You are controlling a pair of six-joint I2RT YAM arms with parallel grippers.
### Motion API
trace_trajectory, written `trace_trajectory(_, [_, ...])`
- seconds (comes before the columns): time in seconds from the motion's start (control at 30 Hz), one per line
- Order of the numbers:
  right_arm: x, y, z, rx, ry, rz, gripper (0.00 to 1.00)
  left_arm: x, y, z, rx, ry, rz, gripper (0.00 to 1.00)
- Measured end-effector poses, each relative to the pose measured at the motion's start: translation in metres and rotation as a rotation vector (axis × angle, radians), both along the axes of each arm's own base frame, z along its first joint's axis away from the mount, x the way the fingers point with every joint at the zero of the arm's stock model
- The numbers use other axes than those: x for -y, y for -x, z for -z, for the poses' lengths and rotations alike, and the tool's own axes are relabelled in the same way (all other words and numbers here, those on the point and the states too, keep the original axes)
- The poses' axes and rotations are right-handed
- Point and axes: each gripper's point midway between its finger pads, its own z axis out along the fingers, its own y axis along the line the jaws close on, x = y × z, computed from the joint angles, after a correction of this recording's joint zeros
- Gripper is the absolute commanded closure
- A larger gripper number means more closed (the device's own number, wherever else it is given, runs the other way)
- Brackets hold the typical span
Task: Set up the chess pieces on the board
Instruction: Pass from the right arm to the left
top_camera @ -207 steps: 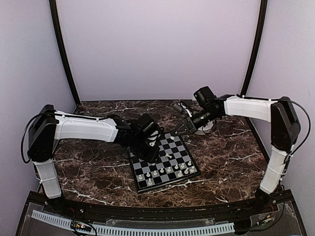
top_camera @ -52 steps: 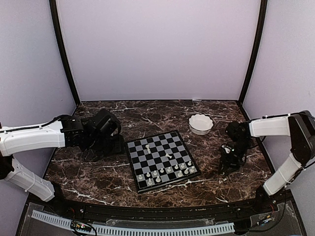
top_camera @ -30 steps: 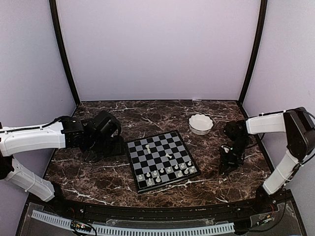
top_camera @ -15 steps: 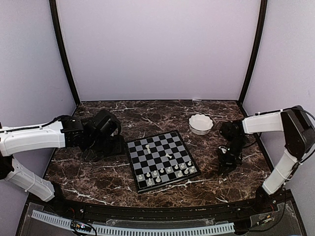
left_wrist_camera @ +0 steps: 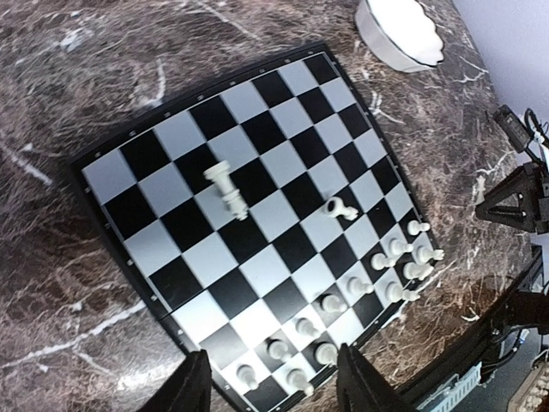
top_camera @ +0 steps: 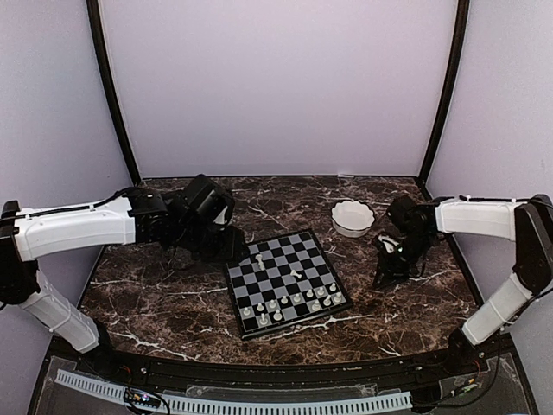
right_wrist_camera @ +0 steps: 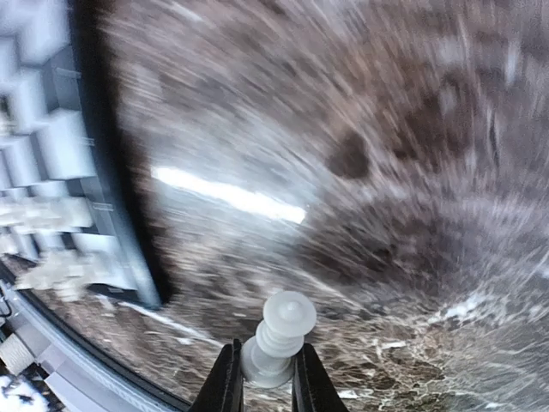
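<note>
The black-and-silver board lies mid-table. Several cream chess pieces stand in two rows along its near edge, and two more sit apart mid-board. My left gripper hovers at the board's far left corner. In the left wrist view its fingers stand open and empty above the board and the rows of pieces. My right gripper hangs right of the board. In the right wrist view it is shut on one ribbed white piece.
A white scalloped bowl sits behind the board's right corner, also seen as a bowl in the left wrist view. The right wrist view is motion-blurred, with the board's edge at the left. Dark marble surrounds the board.
The left arm has swung right, from the table's left to the board's far left corner. The right gripper, still holding its piece, has shifted left and back toward the board.
</note>
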Motion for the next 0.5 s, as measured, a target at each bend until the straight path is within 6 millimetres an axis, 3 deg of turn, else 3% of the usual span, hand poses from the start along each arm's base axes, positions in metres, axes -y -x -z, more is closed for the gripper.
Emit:
trace_trajectory(0.17, [-0.037, -0.020, -0.055, 0.236, -0.131, -0.137, 1.00, 0.042, -0.013, -0.016, 0.018, 0.069, 0.107, 0.47])
trace_trajectory(0.33, [-0.086, -0.012, -0.104, 0.459, -0.238, -0.403, 1.00, 0.093, -0.023, -0.032, 0.018, 0.191, 0.219, 0.47])
trace_trajectory(0.5, [-0.117, -0.008, -0.137, 0.649, -0.294, -0.610, 1.00, 0.128, -0.020, -0.036, -0.021, 0.312, 0.314, 0.48])
